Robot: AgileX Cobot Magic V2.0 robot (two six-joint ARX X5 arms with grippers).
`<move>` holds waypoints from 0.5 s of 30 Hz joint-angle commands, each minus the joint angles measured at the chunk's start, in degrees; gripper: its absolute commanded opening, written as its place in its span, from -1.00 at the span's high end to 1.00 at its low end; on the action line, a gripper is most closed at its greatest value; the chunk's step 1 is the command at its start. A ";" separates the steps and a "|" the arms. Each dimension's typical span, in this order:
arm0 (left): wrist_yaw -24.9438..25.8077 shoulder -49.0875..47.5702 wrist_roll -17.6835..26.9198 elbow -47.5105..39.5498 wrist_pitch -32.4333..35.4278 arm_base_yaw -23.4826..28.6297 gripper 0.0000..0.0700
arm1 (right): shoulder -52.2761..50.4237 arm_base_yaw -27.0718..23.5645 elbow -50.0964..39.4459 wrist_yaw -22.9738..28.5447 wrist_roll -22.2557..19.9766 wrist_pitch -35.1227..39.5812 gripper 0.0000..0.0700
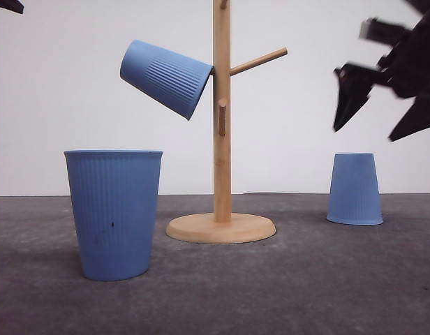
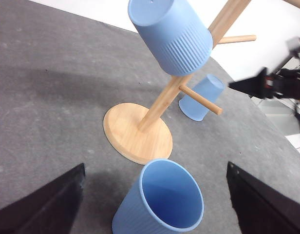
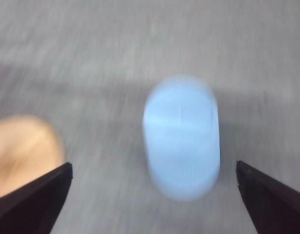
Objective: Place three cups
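Three light-blue ribbed cups, tapered, each with a smooth rim band and no handle. The hung cup (image 1: 166, 77) sits on a peg of the wooden rack (image 1: 221, 139), long axis tilted, flat base up and to the left, mouth down toward the post. The upright cup (image 1: 115, 213) stands mouth up on the grey table (image 1: 285, 293), left of the rack base; in the left wrist view its interior (image 2: 170, 202) looks empty, and it lies between and just ahead of the left gripper (image 2: 155, 204), fingers spread wide, touching nothing. The inverted cup (image 1: 354, 188) stands base up, axis vertical, right of the rack, below the right gripper (image 1: 382, 105), which hangs in the air well above it. In the blurred right wrist view this cup (image 3: 181, 146) lies between the widely parted fingers (image 3: 33, 202), no contact.
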 commanded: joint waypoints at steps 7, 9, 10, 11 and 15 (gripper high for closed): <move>-0.18 0.24 0.39 0.50 0.50 -0.02 -0.54 | 12.34 -0.50 1.35 0.52 -0.85 11.42 -1.00; -0.29 0.24 0.22 0.50 0.49 -0.02 -0.54 | 14.76 -0.49 1.35 0.76 -0.61 13.35 -1.00; -0.44 0.24 -0.03 0.50 0.48 -0.02 -0.54 | 15.80 -0.50 1.35 0.82 -0.40 14.16 -1.00; -0.61 0.24 -0.35 0.50 0.48 -0.02 -0.54 | 16.77 -0.48 1.35 0.92 -0.17 14.95 -1.00; -1.76 0.24 -0.81 0.50 0.48 -0.02 -0.54 | 18.75 -0.48 1.34 0.78 0.02 16.16 -0.41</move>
